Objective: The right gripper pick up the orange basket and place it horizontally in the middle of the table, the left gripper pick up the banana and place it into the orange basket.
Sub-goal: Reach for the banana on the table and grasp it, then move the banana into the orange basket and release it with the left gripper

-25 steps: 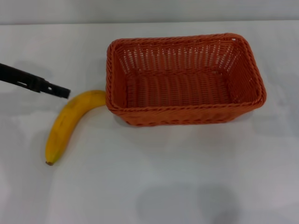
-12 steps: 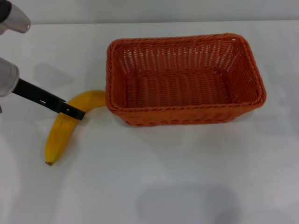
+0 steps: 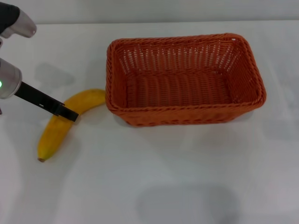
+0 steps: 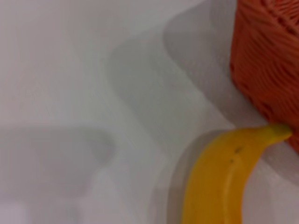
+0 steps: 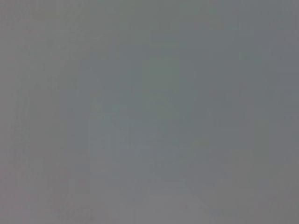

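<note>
The orange basket (image 3: 187, 114) stands upright with its long side across the middle of the white table (image 3: 163, 182), and it holds nothing. To its left lies the yellow banana (image 3: 52, 135), one end near the basket's corner and the brown stem end toward the table's front. My left gripper (image 3: 70, 114) comes in from the left, and its black tip lies across the banana's middle. The left wrist view shows the banana (image 4: 217, 182) with its tip close to the basket (image 4: 268, 60) wall. The right gripper is out of view, and the right wrist view shows only flat grey.
The left arm's grey-white head (image 3: 9, 81), with a small green light, sits at the left edge. Bare white tabletop stretches in front of the basket and to its right.
The left gripper has come down from above the banana onto its middle. In the last half second the banana's stem end slid a little to the left. The basket has not moved.
</note>
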Action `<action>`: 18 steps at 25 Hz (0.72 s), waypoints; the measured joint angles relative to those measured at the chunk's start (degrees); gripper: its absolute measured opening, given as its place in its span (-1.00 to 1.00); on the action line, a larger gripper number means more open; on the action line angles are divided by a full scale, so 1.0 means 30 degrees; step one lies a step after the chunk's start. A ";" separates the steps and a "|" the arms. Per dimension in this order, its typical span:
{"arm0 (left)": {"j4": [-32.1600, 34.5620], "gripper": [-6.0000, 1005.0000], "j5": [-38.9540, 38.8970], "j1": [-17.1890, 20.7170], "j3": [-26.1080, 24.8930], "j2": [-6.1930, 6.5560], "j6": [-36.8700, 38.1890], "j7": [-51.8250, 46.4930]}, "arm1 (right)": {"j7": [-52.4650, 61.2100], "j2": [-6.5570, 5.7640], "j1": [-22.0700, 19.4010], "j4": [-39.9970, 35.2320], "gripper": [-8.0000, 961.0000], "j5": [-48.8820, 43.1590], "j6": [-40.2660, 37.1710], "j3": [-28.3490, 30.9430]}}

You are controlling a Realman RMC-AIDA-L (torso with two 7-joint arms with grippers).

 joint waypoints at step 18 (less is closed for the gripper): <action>-0.3123 0.02 -0.1973 0.0986 -0.0027 0.0485 0.0371 -0.1638 | 0.0023 -0.0038 0.0106 0.0023 0.56 -0.0004 0.0153 0.0486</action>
